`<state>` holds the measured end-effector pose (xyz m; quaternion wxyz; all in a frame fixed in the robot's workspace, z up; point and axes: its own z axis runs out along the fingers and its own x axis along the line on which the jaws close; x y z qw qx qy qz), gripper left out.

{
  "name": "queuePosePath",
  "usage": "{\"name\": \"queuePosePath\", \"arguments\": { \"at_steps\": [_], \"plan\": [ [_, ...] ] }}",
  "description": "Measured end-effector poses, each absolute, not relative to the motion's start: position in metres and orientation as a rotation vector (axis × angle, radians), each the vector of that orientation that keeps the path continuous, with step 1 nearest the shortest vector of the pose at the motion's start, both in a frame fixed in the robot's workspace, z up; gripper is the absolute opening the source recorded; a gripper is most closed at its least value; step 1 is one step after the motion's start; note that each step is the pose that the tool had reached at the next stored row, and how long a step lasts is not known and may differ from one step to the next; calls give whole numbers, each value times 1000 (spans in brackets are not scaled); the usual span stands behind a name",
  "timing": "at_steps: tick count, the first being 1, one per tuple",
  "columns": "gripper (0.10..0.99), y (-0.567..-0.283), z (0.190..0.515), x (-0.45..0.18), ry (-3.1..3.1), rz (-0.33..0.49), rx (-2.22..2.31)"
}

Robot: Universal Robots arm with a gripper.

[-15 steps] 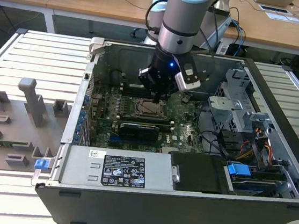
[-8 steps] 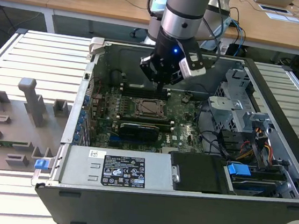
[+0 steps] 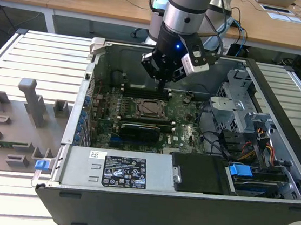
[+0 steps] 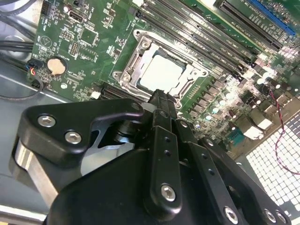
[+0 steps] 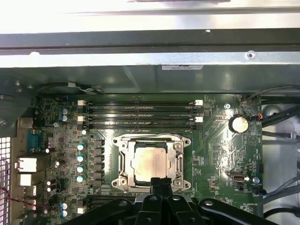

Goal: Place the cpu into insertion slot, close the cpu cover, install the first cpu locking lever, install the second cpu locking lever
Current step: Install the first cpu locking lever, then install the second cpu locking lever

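The cpu (image 3: 152,108) (image 4: 161,75) (image 5: 149,161), a silver-beige square, lies flat in the insertion slot (image 3: 151,116) (image 5: 180,180) in the middle of the green motherboard. The cpu cover (image 4: 136,54) (image 5: 123,161), a grey metal frame, lies down around the chip with the chip showing through its window. My gripper (image 3: 162,80) (image 4: 162,97) (image 5: 161,182) hangs just above the socket's edge, toward the back of the case in the exterior view. Its black fingers are shut together with nothing between them. Whether the locking levers are latched I cannot tell.
Long black memory slots (image 5: 140,115) run beside the socket. The open case's walls (image 3: 92,73) ring the board, with a power supply (image 3: 117,168) in front and a drive cage (image 3: 232,108) with cables on the exterior view's right. A grey fixture tray (image 3: 13,124) sits outside on the exterior view's left.
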<state>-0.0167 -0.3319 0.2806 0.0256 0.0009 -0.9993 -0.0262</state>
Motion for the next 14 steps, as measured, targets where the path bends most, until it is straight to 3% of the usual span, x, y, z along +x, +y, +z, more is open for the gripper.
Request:
{"name": "queuePosePath", "arguments": {
  "at_steps": [6, 12, 14],
  "plan": [
    [106, -332, 281, -17, -3089, -81, 3],
    [106, -358, 281, -17, -3089, -81, 3],
    [106, -372, 280, -17, -3087, -143, 4]
  ]
}}
